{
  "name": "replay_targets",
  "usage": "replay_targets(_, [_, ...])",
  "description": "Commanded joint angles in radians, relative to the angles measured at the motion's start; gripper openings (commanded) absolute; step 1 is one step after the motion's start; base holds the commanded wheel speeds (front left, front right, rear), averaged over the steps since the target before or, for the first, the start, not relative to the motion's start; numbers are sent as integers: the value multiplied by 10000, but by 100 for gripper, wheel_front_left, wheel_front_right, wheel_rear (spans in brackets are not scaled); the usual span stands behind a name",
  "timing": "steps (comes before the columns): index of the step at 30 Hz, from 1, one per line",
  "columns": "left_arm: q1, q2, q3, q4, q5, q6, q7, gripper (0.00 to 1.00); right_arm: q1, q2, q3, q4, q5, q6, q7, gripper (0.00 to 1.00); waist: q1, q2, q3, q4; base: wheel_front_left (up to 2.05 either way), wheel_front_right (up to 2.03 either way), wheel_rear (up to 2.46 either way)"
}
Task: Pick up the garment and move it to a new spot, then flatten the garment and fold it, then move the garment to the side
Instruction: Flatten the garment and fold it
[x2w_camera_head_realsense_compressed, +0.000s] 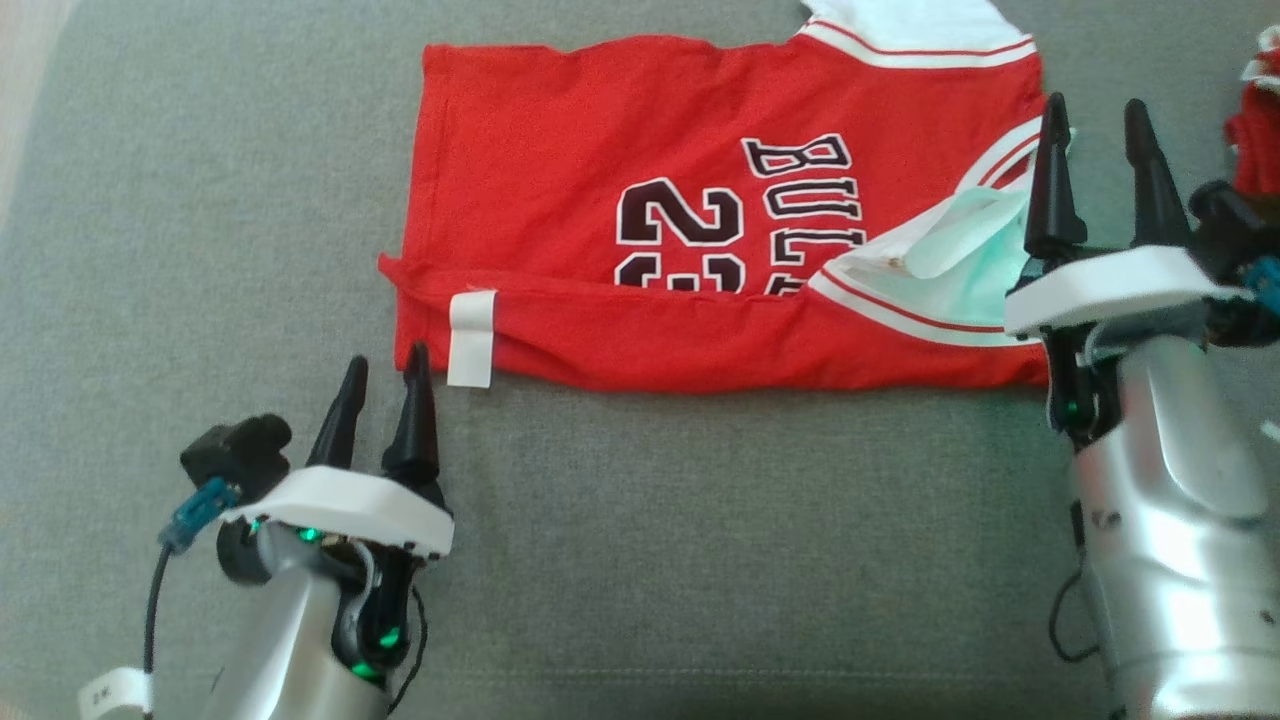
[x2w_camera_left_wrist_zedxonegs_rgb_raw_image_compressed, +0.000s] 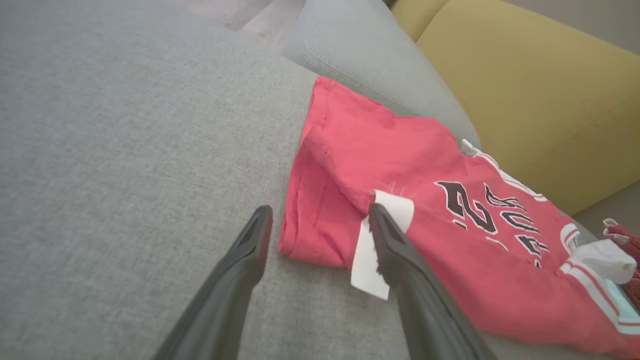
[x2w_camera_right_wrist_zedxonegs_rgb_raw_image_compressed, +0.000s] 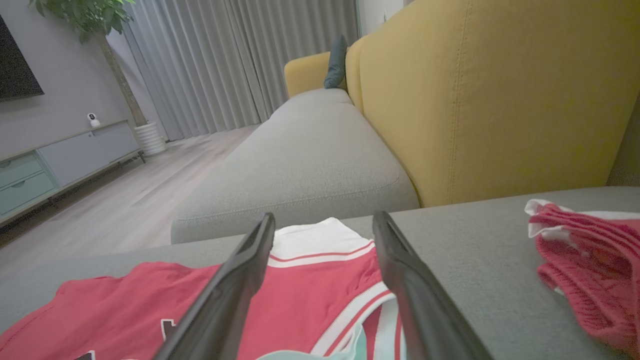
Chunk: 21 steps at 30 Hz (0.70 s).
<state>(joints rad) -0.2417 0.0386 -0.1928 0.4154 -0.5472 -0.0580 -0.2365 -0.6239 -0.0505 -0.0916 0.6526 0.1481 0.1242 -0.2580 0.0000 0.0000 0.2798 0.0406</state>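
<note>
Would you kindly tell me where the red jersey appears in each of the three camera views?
Head view: jersey spread across the upper middle.
Left wrist view: jersey right of centre, running toward the lower right.
Right wrist view: jersey along the bottom, left and middle.
Shared landmark: crumpled red garment at each view's right edge.

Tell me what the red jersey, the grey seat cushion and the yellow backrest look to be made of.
Jersey: thin, matte knit cloth, probably synthetic; it creases softly and folds flat. Seat cushion: coarse woven upholstery, matte; the weave's grain shows. Backrest: smooth yellow covering with stitched seams, faint sheen; fine fabric or faux leather, cannot tell.
</note>
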Motion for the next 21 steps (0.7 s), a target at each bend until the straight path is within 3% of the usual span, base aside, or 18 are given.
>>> replay_targets(1, [-73,285,216,-414,17,82,146,100,271,3,262,-605,-17,65,-38,100,0,0,-99,-65,0,0,0])
replay_targets(11, [154,593,510,-498,-406,779,1604,100,1934,3,953,-2712,787,65,-38,100,0,0,-163,-689,0,0,0])
replay_targets(16, [33,714,685,-248,-534,1146,2048,100,2570,3,1023,-3152,871,65,-38,100,0,0,-108,-1045,0,0,0])
replay_targets(21, [9,719,787,-94,-745,1182,2194,100,3082,3,794,-3266,772,65,-38,100,0,0,-92,-1241,0,0,0])
